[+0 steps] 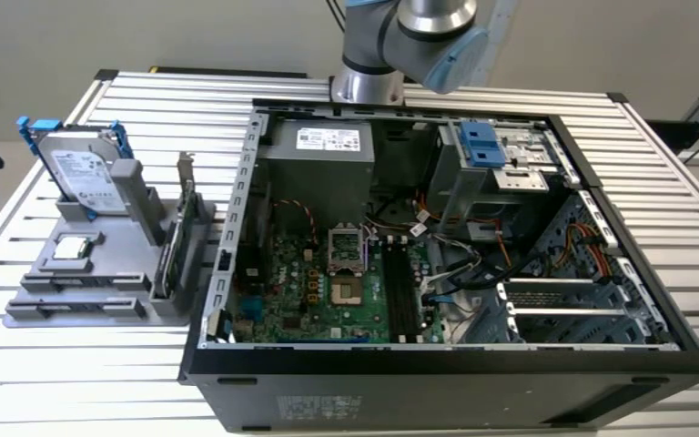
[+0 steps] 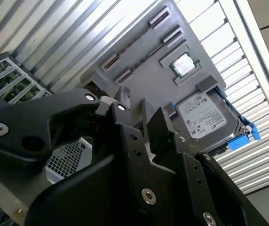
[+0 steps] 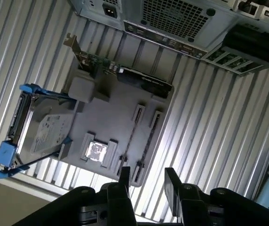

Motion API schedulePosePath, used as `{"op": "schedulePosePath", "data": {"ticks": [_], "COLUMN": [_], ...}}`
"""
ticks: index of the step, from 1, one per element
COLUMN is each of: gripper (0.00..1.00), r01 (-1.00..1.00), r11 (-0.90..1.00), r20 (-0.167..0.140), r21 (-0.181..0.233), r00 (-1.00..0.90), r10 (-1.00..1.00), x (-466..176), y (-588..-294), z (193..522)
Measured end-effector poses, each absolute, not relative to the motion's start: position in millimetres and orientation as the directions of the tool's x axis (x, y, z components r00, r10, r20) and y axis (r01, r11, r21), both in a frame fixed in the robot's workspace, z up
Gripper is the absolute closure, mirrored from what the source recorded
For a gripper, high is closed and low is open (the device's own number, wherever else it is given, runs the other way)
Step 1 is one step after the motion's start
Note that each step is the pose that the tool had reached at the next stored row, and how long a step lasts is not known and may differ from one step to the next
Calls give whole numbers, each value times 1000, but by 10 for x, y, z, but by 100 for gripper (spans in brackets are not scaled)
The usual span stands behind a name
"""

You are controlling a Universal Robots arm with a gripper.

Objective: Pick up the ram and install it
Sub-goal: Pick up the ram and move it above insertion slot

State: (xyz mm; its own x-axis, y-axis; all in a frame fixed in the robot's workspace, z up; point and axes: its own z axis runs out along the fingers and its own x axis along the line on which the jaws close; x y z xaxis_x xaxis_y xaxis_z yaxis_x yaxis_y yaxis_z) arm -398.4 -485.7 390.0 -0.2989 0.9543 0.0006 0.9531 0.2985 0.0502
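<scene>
The ram [image 3: 130,139] shows as a thin dark strip, edge-on, standing between the slotted posts of a grey holder [image 3: 113,117] on the slatted table. The same strip [image 2: 132,42] crosses the holder [image 2: 144,66] in the second wrist view. My gripper [image 3: 147,186] hovers well above the holder's edge near the ram, open, with nothing between its fingers [image 3: 124,181]. Its dark fingers [image 2: 122,101] also point toward the holder in the second wrist view. The open computer case [image 1: 447,373] lies in the middle of the table, with long black memory slots [image 1: 400,287] on its green board.
The holder [image 1: 106,273] stands at the exterior view's left of the case. It carries a silver hard drive with blue rails [image 1: 83,173], a processor chip [image 1: 73,246] and an upright expansion card [image 1: 170,246]. The arm [image 1: 410,36] rises behind the case.
</scene>
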Motion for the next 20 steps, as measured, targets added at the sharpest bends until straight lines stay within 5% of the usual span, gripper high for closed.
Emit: {"op": "schedulePosePath", "data": {"ticks": [20], "gripper": [0], "r01": [996], "r11": [82], "r20": [6], "r21": [26], "r00": [-82], "r10": [997], "x": [-3984], "y": [-4884], "z": [3877]}}
